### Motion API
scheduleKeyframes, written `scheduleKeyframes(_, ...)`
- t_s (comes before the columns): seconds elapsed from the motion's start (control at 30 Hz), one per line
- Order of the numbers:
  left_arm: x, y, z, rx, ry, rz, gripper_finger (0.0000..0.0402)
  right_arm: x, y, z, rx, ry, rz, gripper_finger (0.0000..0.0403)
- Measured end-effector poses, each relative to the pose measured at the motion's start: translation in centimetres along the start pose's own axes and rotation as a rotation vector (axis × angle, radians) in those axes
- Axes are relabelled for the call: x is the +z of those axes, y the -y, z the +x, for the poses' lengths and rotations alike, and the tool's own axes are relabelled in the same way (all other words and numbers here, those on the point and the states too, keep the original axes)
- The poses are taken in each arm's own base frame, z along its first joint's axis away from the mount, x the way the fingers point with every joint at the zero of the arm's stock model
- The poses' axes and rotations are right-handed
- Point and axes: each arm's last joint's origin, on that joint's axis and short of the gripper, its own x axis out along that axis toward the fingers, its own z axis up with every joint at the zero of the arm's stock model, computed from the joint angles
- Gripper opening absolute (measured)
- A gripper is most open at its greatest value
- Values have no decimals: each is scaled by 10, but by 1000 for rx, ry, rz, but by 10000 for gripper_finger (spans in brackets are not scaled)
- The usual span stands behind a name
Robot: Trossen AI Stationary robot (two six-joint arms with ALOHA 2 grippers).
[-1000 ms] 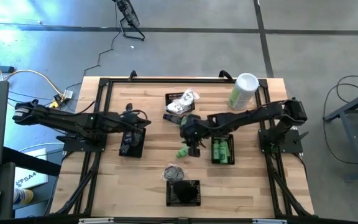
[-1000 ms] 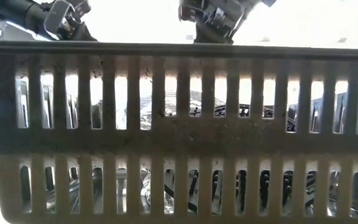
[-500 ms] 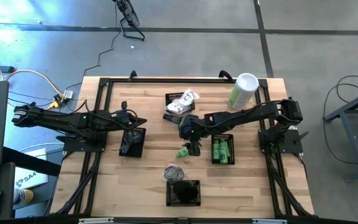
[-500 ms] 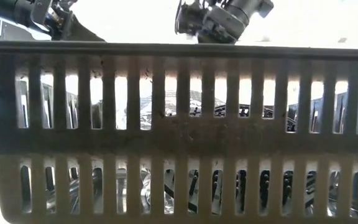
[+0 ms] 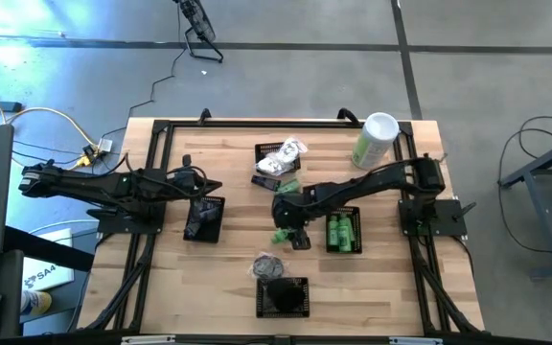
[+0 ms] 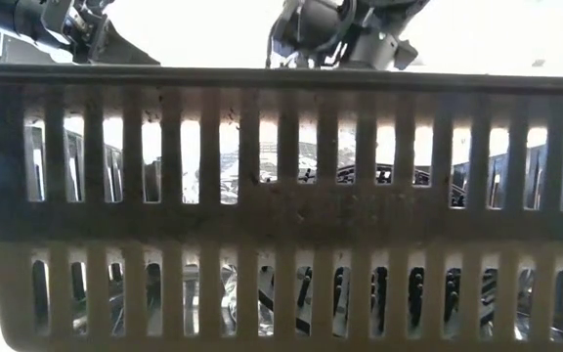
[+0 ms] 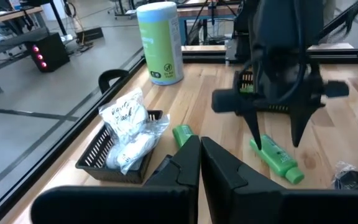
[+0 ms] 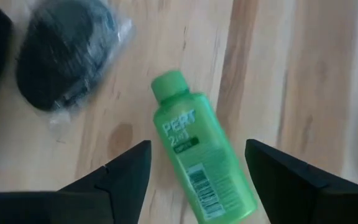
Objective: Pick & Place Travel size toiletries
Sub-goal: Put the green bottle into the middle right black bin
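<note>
Hovering with fingers spread, the right claw straddles a bright green plastic bottle lying loose on the wooden counter (pickup not yet made). Next: descend and close. The left claw waits shut.

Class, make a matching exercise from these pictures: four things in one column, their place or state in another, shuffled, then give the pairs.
Things:
1. right pincer
2. left pincer
3. white crinkly packets
4. pale-green canister

Places or states:
A. shut
B. standing upright at the table's far right corner
C. open above a green bottle lying on the table
D. piled in a black basket

Pairs: 1-C, 2-A, 3-D, 4-B
</note>
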Motion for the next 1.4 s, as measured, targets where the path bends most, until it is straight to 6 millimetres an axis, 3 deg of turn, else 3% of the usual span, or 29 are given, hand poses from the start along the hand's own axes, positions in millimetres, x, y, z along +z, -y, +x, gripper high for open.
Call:
scheduleKeyframes(0.13,0,0,0,0,-5,2,10,-4,1,10,8,-27,-2,252)
scheduleKeyframes(0.67,0,0,0,3,-4,1,10,-4,2,10,-20,-32,-10,252)
scheduleKeyframes(0.9,0,0,0,3,-4,1,10,-12,3,31,-16,-82,-11,252)
scheduleKeyframes(1.4,0,0,0,2,-5,1,10,-10,3,31,-42,-63,-12,252)
